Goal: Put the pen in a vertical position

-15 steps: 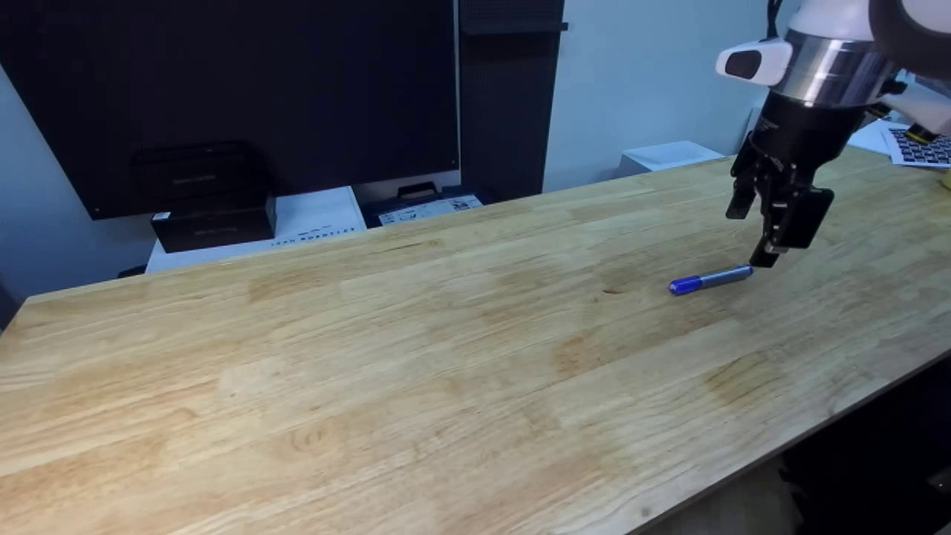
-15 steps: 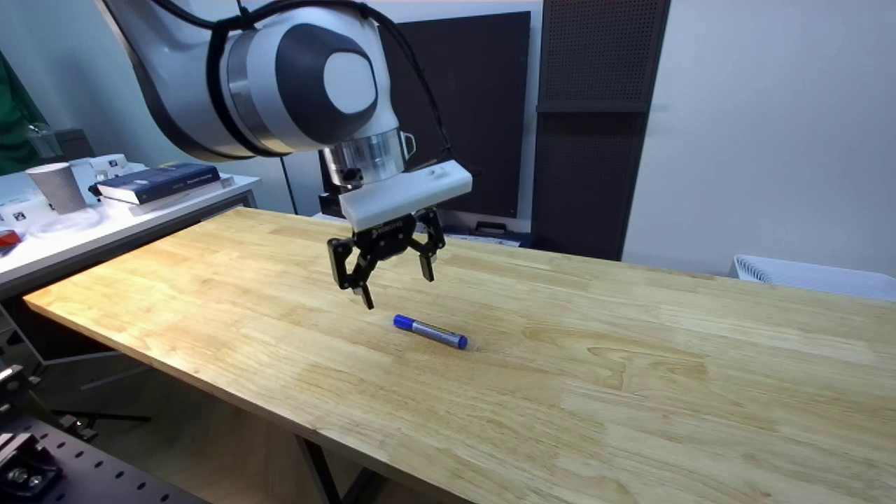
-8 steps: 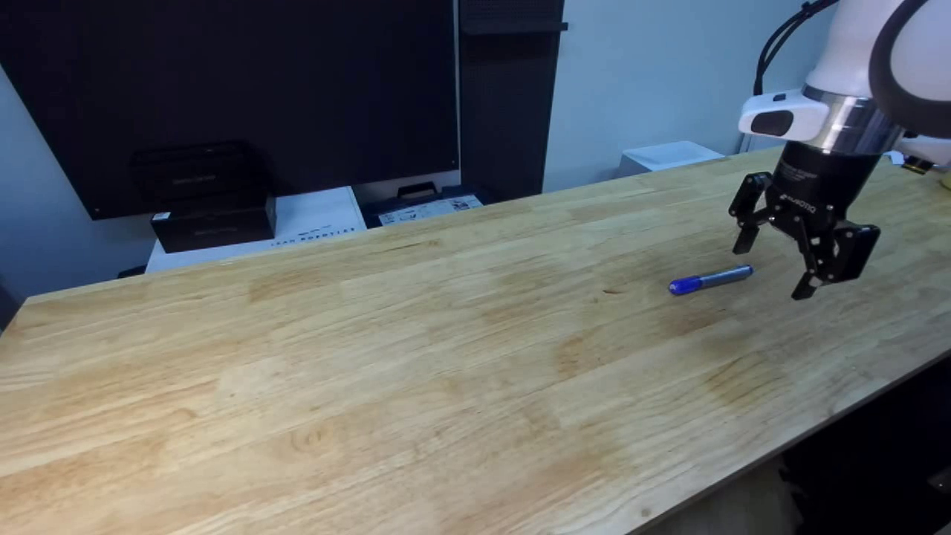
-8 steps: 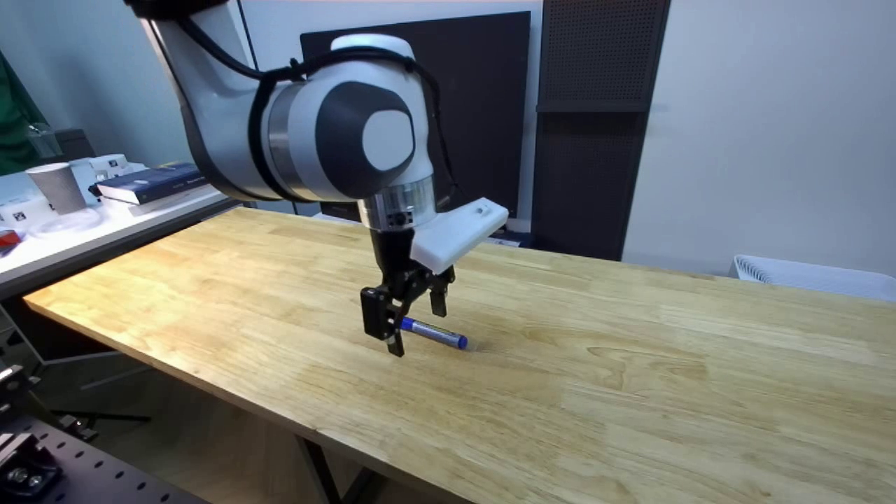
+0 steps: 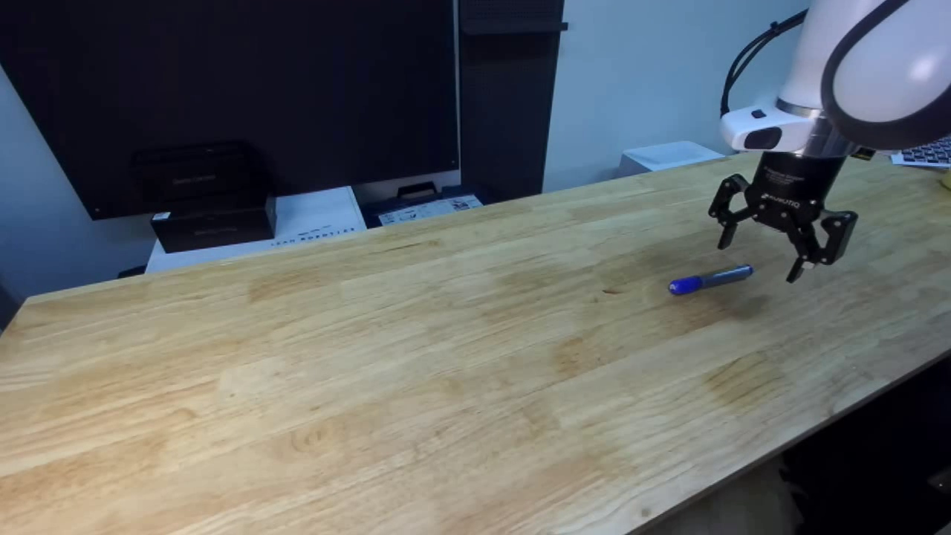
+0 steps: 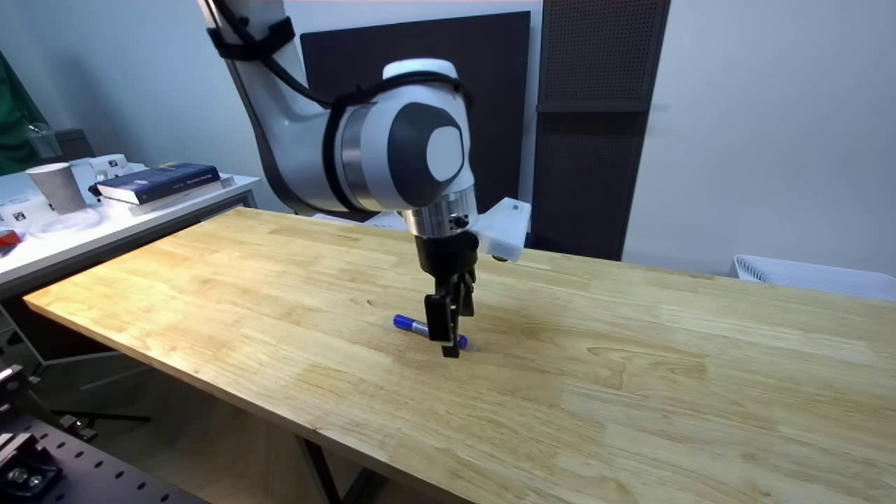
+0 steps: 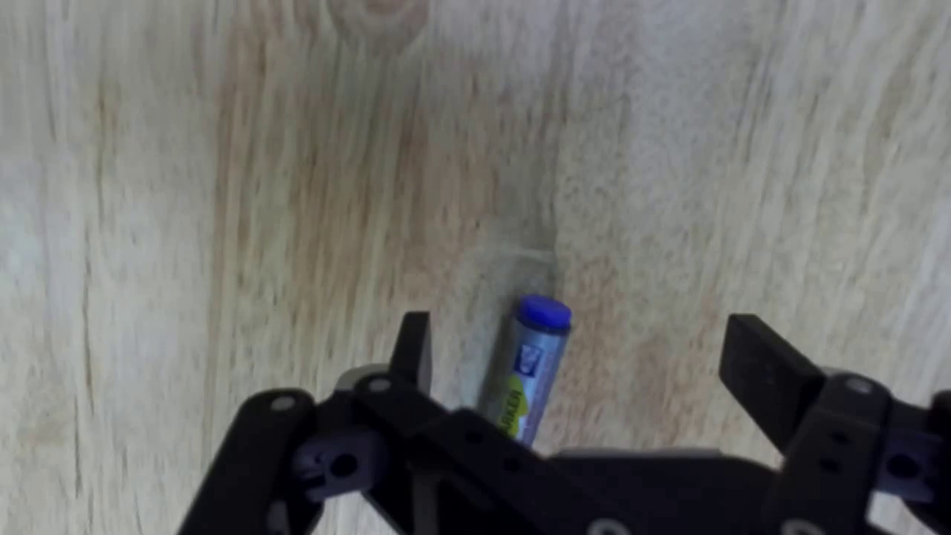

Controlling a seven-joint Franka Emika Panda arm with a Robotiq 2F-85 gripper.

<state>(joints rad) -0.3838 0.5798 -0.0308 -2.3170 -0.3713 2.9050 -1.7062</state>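
I have the gripper above the table, fingers well apart. Pen lies flat beneath, blue end showing between the fingers in my wrist view.

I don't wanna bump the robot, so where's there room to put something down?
In an exterior view, bare wood spans the wooden table from the pen leftward to the table's end. It's crowded at the pen, where the open gripper hangs, and on the white side table with its book and cup.
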